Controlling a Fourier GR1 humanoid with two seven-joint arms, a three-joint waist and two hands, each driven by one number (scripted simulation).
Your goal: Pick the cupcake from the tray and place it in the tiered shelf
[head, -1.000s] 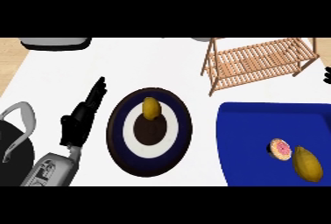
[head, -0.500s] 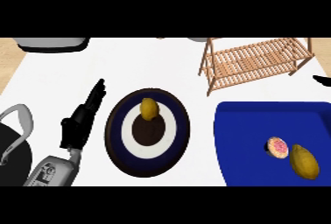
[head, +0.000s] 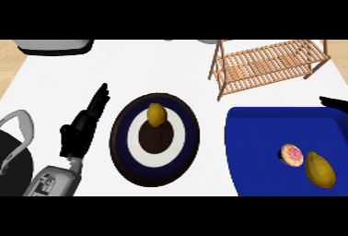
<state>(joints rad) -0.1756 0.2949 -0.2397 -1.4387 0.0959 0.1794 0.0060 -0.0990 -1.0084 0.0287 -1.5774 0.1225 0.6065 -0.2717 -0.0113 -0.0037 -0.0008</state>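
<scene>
The cupcake (head: 292, 154), pink on top, lies on the blue tray (head: 265, 138) at the lower right, next to a yellow fruit (head: 319, 169). The wooden tiered shelf (head: 266, 65) stands at the back right, beyond the tray. My left hand (head: 83, 128) rests open at the left of a dark blue plate (head: 129, 143), fingers straight and pointing away, holding nothing. Only a black sliver of my right hand (head: 334, 102) shows at the right edge, just above the tray's far corner and well apart from the cupcake.
The plate carries a small yellow fruit (head: 157, 114) above its dark centre. A black pot with a grey handle (head: 15, 147) sits at the lower left beside my left forearm. A grey appliance (head: 54, 45) stands at the back left.
The black sliver of my right hand has come lower along the right edge, nearer the tray. My left hand has shifted only slightly.
</scene>
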